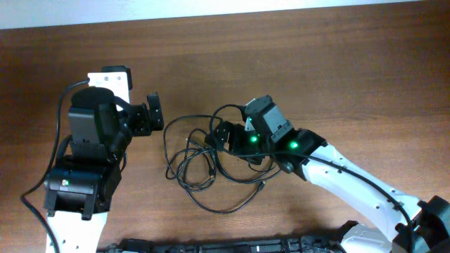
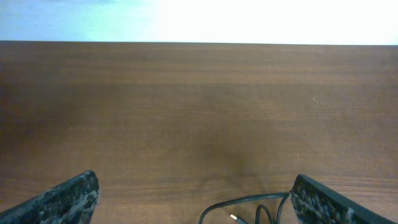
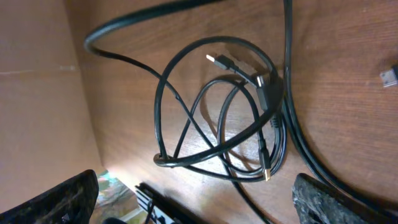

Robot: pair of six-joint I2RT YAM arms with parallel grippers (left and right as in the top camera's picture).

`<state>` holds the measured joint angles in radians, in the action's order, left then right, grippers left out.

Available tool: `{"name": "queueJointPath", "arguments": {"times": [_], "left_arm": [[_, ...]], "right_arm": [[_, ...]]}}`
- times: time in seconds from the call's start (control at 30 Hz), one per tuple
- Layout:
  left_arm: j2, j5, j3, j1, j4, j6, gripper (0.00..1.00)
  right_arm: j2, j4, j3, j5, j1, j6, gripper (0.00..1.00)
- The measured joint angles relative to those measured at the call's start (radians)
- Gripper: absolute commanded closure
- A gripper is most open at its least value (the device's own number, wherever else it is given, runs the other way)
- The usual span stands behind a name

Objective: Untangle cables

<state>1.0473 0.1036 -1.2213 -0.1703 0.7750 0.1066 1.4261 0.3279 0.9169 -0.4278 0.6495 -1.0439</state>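
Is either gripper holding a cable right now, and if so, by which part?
Nothing is held. The left gripper and the right gripper are both open, and the cables lie loose beneath the right one.

Table [image 1: 316, 42]: dark brown wood grain, grain running left to right, under everything in all three views. Its far edge shows straight in the left wrist view. Beyond it is a pale, blown-out background [image 2: 261, 18], bluish at left. Black ridged strip [image 1: 232, 246] along the near edge in overhead, centre to right, can't tell what it is. Small multicoloured patch [image 3: 115, 190] low left in right wrist view, too blurred to identify.
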Motion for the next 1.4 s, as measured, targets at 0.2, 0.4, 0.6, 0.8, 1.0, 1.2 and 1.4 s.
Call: {"name": "queueJointPath", "arguments": {"times": [0.2, 0.4, 0.6, 0.8, 1.0, 1.2, 1.4], "left_arm": [[0.000, 0.000, 0.000, 0.000, 0.006, 0.000, 0.01], [0.000, 0.000, 0.000, 0.000, 0.007, 0.000, 0.01], [0.000, 0.000, 0.000, 0.000, 0.007, 0.000, 0.01], [0.000, 0.000, 0.000, 0.000, 0.007, 0.000, 0.01], [0.000, 0.000, 0.000, 0.000, 0.008, 0.000, 0.01], [0.000, 0.000, 0.000, 0.000, 0.008, 0.000, 0.01], [0.000, -0.003, 0.000, 0.001, 0.007, 0.000, 0.01]], "right_arm": [[0.076, -0.033, 0.000, 0.056, 0.067, -0.161, 0.01], [0.153, -0.133, 0.000, 0.066, 0.096, -0.288, 0.14], [0.212, -0.176, 0.002, 0.110, 0.097, -0.345, 0.24], [0.295, -0.242, 0.002, 0.122, 0.116, -0.381, 0.96], [0.268, -0.359, 0.003, 0.034, 0.116, -0.228, 0.96], [-0.142, -0.271, 0.003, 0.215, 0.117, 0.038, 0.96], [-0.530, -0.282, 0.009, 0.565, 0.118, 0.202, 0.96]]}}
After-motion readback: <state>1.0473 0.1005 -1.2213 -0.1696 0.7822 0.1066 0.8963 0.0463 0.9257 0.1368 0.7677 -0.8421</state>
